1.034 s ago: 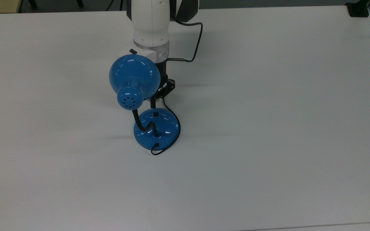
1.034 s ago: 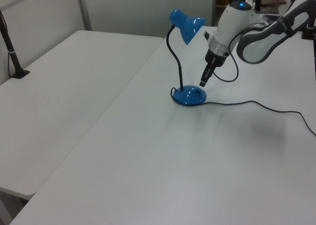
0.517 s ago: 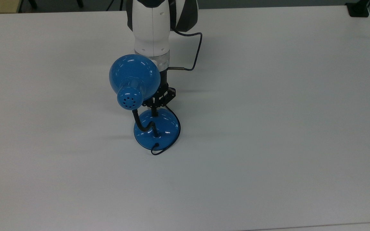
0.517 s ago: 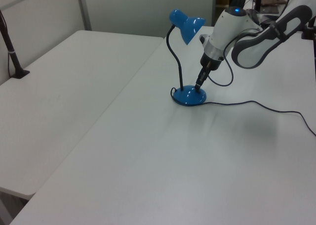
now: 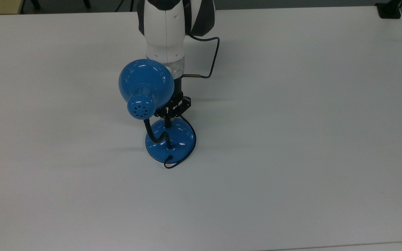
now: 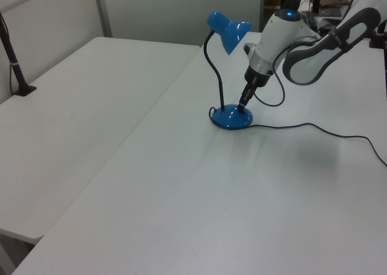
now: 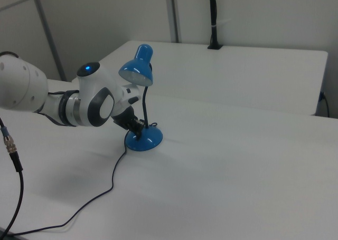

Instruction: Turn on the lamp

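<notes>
Lamp (image 5: 169, 139) standing near the middle of the white tabletop (image 5: 291, 139), dome shade (image 5: 146, 82) leaning out toward the arm, black neck (image 6: 211, 69) curving up from the round blue base (image 6: 231, 117). Compared with a second ago, hand (image 5: 168, 120) lowered from just above the base rim onto its arm-side edge, right over the spot where the small black switch sat; barely shifted in the last half second. Probably pressing the switch now. No glow visible under the shade in the right view, so likely not yet lit. Switch itself covered by the fingertips. Fingers looking drawn together into one narrow tip, clamped on nothing. Cord (image 6: 314, 127) trailing off across the tabletop.
</notes>
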`<state>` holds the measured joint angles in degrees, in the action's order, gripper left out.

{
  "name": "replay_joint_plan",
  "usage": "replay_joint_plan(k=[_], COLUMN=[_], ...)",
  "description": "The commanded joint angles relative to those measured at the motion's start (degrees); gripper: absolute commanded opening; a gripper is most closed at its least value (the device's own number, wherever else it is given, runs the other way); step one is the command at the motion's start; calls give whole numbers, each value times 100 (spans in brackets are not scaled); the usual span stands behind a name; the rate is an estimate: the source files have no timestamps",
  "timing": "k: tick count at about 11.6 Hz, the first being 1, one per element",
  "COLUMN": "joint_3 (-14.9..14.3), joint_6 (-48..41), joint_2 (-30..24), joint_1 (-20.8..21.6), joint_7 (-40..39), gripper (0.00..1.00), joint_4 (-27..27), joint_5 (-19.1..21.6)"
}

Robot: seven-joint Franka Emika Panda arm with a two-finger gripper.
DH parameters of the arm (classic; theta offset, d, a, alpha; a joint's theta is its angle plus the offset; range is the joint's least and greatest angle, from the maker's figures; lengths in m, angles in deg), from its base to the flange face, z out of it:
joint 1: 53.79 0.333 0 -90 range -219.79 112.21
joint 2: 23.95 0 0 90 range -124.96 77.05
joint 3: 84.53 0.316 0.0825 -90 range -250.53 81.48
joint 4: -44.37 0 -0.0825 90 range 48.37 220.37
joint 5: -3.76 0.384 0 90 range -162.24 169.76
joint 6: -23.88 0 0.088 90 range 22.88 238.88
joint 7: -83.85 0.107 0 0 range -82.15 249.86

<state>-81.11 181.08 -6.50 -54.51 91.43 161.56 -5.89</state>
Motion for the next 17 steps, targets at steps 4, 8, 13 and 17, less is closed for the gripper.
replay_joint_plan(k=[4,8,13,17], joint_3=[1,1,45,63], joint_6=[258,-685,-2832,-4229], joint_2=[215,-363,-1076,-1718], joint_1=[-7,-7,54,291], joint_7=[51,68,68,86], gripper=[0,1,2,5], joint_4=[-21,120,76,-186], joint_5=[-177,-160,-116,50])
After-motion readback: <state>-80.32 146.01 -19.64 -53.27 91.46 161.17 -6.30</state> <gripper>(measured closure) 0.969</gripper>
